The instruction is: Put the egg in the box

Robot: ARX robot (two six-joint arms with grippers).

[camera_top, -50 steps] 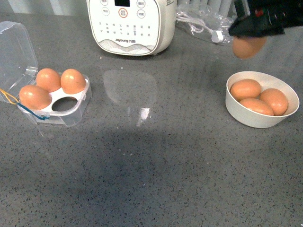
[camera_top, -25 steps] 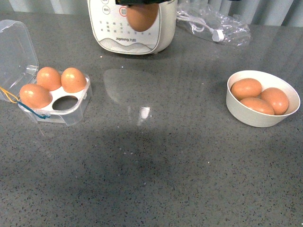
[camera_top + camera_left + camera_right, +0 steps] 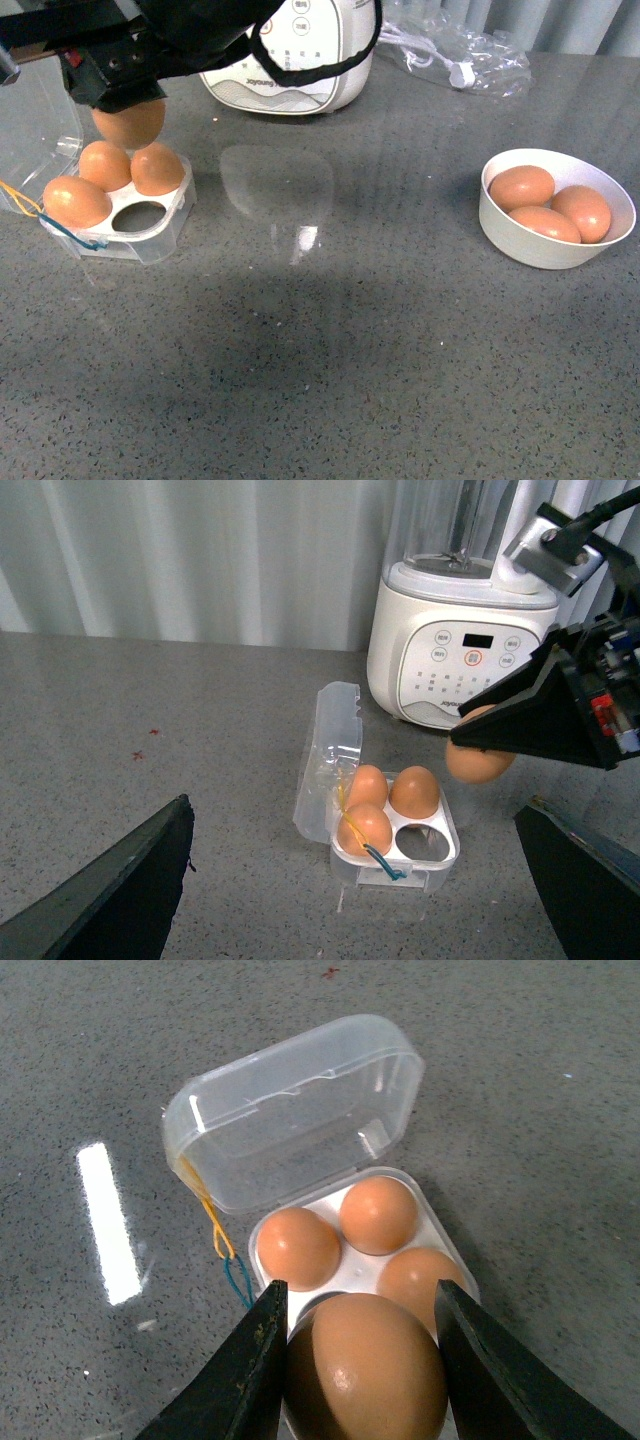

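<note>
My right gripper (image 3: 126, 108) is shut on the egg (image 3: 128, 124), an orange-brown one, and holds it just above the far side of the box (image 3: 176, 204). The box is a clear carton with its lid (image 3: 290, 1110) open. Three brown eggs fill three of its cells and the near right cell (image 3: 140, 216) is empty. In the right wrist view the egg (image 3: 365, 1370) sits between both fingers (image 3: 255, 1370), directly over the white tray (image 3: 335, 1245). My left gripper (image 3: 352, 806) is open and hangs well back from the box (image 3: 440, 852). From there the held egg (image 3: 480, 762) shows beside the carton.
A white bowl (image 3: 555, 258) with three brown eggs stands at the right. A big white cooker (image 3: 290, 75) with buttons stands at the back, close behind the box. A clear plastic bag with a white cable (image 3: 455, 52) lies at the back right. The table is grey stone.
My right gripper has carried the egg leftward, from above the bowl, past the cooker's front, to just over the box, and lower. The box and bowl have not moved.
</note>
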